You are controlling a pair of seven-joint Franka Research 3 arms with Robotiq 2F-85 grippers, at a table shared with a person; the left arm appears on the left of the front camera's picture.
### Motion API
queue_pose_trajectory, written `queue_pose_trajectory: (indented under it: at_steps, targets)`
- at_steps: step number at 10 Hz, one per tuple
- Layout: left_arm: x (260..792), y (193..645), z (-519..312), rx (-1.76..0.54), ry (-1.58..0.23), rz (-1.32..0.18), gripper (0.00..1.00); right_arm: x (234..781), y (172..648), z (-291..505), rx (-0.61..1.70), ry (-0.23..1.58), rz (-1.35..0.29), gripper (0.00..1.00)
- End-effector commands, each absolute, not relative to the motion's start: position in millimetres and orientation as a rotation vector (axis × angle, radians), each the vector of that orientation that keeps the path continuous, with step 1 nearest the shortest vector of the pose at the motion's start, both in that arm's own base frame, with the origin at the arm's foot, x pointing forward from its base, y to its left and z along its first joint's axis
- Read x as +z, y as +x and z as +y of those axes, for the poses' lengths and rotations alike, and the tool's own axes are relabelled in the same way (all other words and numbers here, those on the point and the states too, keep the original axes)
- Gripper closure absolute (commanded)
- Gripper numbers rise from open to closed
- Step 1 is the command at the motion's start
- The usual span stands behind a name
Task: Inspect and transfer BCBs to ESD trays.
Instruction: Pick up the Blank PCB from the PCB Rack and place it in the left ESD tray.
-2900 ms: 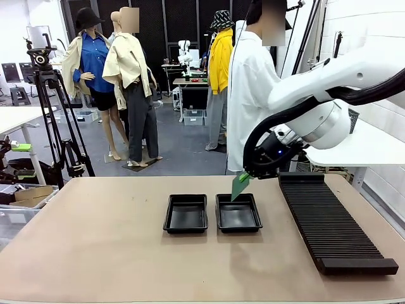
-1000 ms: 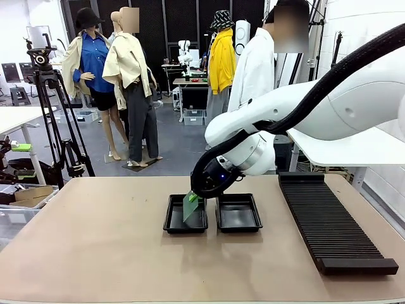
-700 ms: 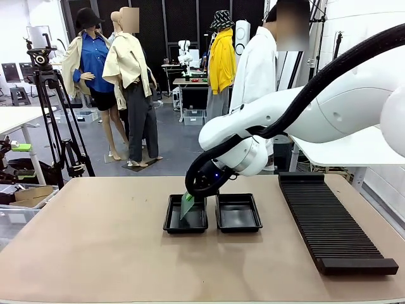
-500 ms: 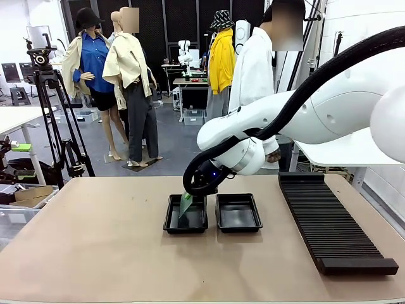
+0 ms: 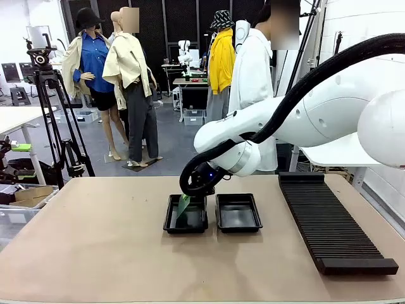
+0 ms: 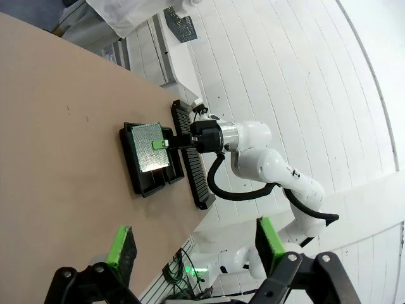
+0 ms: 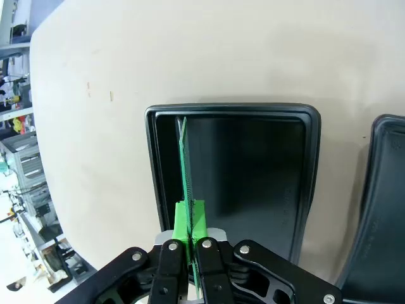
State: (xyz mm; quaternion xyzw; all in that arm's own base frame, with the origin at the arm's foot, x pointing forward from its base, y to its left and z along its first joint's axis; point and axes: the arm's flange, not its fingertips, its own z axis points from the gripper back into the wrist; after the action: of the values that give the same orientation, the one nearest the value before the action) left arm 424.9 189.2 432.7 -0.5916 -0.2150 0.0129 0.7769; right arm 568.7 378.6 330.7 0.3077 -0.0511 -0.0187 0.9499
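Tan table (image 5: 95,253): right gripper (image 7: 190,218) clamps a PCB (image 7: 183,158) tilted over left tray (image 7: 253,171); left gripper (image 6: 195,240) jaws spread wide, empty.

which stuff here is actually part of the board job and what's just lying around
Part of the job:
- green circuit board, held edge-on over the left black tray
- right black tray
- right tool, shut on the board

Not in use now:
- ribbed black rack
- tripod
- cardboard box
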Motion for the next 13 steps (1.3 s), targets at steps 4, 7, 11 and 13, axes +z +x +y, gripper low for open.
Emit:
queue_pose_trajectory:
  at_steps: [4, 7, 11, 13]
  targets:
    - [435.5, 424.0, 189.6, 0.042, -1.275, -0.465, 0.0, 329.0, 569.2, 379.9, -0.04, 0.627, -0.101, 1.0]
    - [435.5, 424.0, 189.6, 0.042, -1.275, -0.465, 0.0, 329.0, 569.2, 379.9, -0.04, 0.627, -0.101, 1.0]
    - [435.5, 424.0, 189.6, 0.042, -1.275, -0.465, 0.0, 329.0, 569.2, 379.9, -0.04, 0.627, -0.101, 1.0]
    - [435.5, 424.0, 189.6, 0.042, -1.275, -0.465, 0.0, 330.5, 571.9, 380.9, -0.067, 0.587, -0.086, 0.96]
